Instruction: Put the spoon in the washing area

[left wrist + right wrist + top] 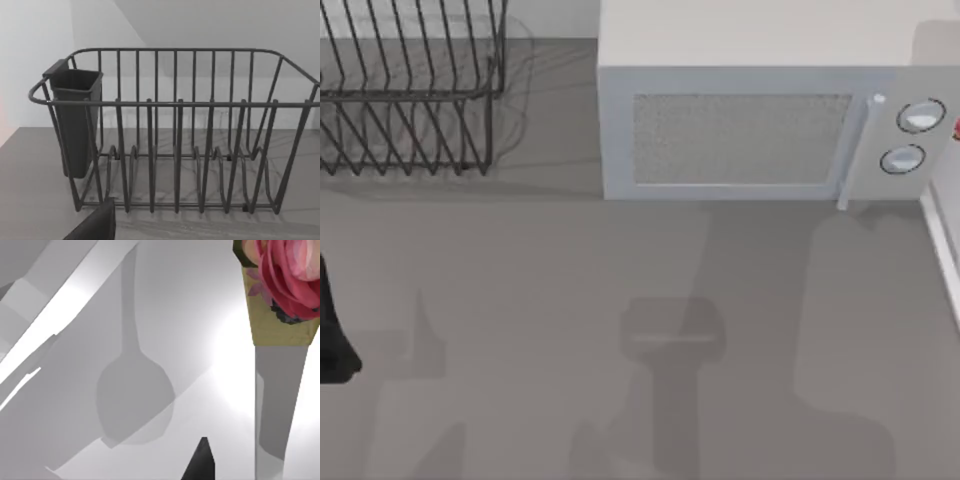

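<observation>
A flat grey spoon-shaped shadow shows in the right wrist view against pale white surfaces, its thin handle running away from a rounded bowl. One dark fingertip point(201, 461) of my right gripper pokes in close to the bowl, apart from it. I cannot tell which surface is the washing area. My left arm point(332, 335) is a black shape at the table's left edge. In the left wrist view one of its fingertips point(96, 226) sits low, just in front of the rack.
A dark wire dish rack point(410, 95) stands at the back left, with a dark cutlery cup point(75, 120) hung on one end. A white microwave point(750, 120) stands at the back centre. A pink flower in a yellowish pot point(280, 295) is near the spoon-shaped shadow.
</observation>
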You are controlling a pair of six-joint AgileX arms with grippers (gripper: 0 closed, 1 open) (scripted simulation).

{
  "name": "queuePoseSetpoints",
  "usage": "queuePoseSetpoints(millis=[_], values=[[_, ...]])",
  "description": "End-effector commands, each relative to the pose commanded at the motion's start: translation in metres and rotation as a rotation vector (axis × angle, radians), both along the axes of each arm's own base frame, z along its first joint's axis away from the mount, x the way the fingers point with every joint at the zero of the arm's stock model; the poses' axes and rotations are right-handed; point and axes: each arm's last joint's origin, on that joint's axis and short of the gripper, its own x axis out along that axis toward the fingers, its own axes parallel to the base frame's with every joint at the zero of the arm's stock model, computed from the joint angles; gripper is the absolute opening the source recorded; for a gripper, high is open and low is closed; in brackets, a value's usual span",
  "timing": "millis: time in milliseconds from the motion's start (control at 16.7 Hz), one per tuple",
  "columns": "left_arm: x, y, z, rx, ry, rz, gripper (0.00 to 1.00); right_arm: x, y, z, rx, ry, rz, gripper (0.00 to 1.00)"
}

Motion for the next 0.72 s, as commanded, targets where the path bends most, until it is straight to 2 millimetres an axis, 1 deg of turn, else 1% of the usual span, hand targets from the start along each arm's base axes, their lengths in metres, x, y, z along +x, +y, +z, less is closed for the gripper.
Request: queuePoseSetpoints(millis=[300,720], values=[[0.0,0.0,0.0,0.0,0.0,0.0,1.0,-0.0001,-0.0003,-0.0009,0.0,-0.003,-0.001,0.0],[0.0,0.0,0.0,0.0,0.0,0.0,1.0,-0.0001,-0.0003,-0.0009,0.0,-0.003,-0.001,0.53]])
